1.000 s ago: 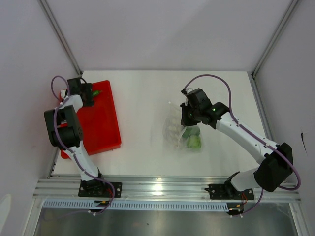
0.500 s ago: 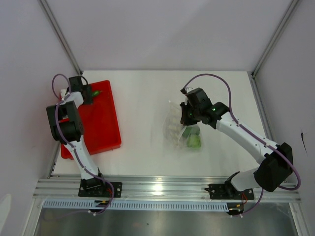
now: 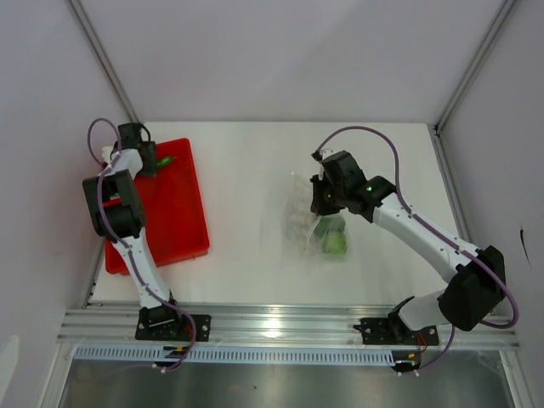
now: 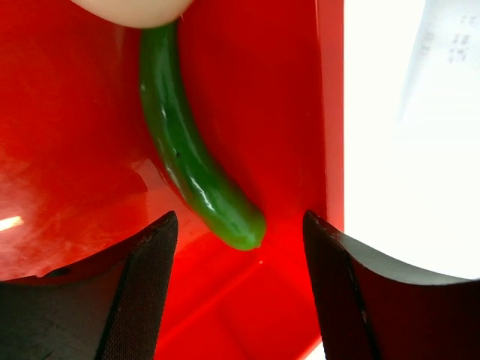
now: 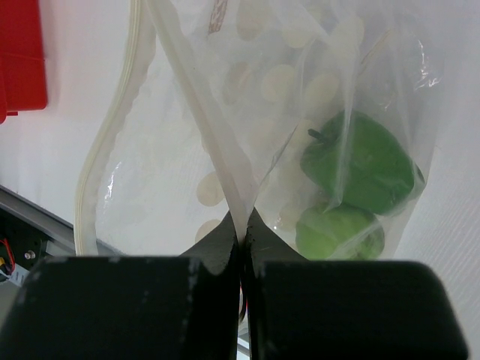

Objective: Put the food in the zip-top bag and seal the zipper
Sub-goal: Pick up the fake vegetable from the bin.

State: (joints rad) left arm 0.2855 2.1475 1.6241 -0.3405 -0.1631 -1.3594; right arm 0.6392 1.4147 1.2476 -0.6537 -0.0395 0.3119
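A dark green pepper (image 4: 187, 157) lies in the far corner of the red tray (image 4: 67, 150), its top end against a white round thing (image 4: 131, 9). My left gripper (image 4: 240, 292) is open, low over the tray, with the pepper's tip just ahead of the gap between its fingers. In the top view it (image 3: 151, 161) is beside the pepper (image 3: 166, 161). My right gripper (image 5: 244, 236) is shut on the zip-top bag's (image 5: 172, 172) mouth strip and holds the bag (image 3: 297, 223) up. Two green pieces (image 5: 360, 161) are inside the bag.
The red tray (image 3: 174, 212) lies at the table's left side, close to the left wall. The bag hangs near the table's middle right. Metal frame posts stand at the back corners. A rail runs along the near edge.
My left arm has drawn slightly back toward the far left corner of the tray. The right gripper and the bag have hardly moved.
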